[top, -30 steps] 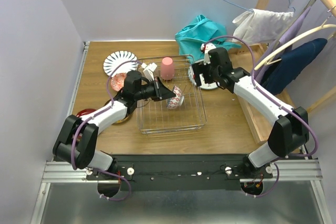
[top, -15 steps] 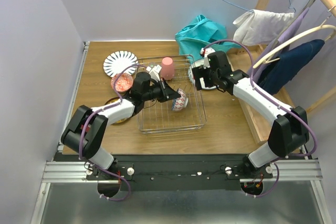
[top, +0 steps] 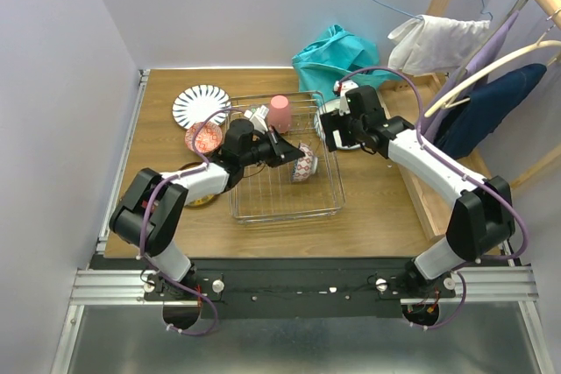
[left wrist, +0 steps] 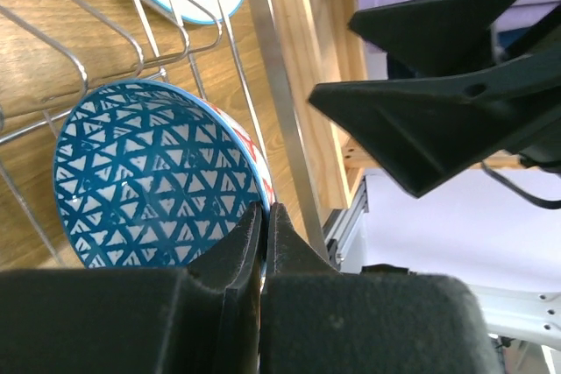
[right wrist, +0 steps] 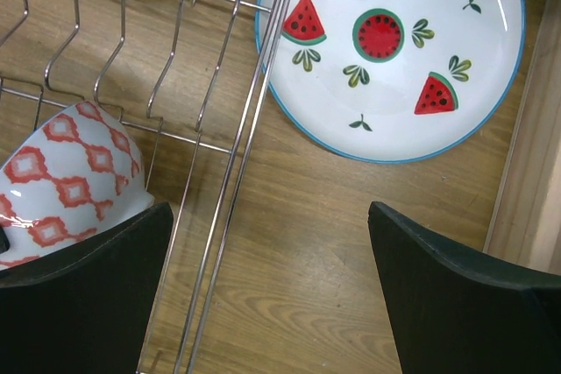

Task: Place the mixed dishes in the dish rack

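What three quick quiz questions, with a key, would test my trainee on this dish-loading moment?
1. True or false: the left claw is shut on the rim of the patterned bowl.
2. Where does the watermelon plate lie? A) inside the dish rack; B) on the table, just outside the rack; C) stacked under the patterned bowl.
3. Fill in: the right claw hangs over the plate's near edge with its jaws ____.

Key: 1 true; 2 B; 3 open.
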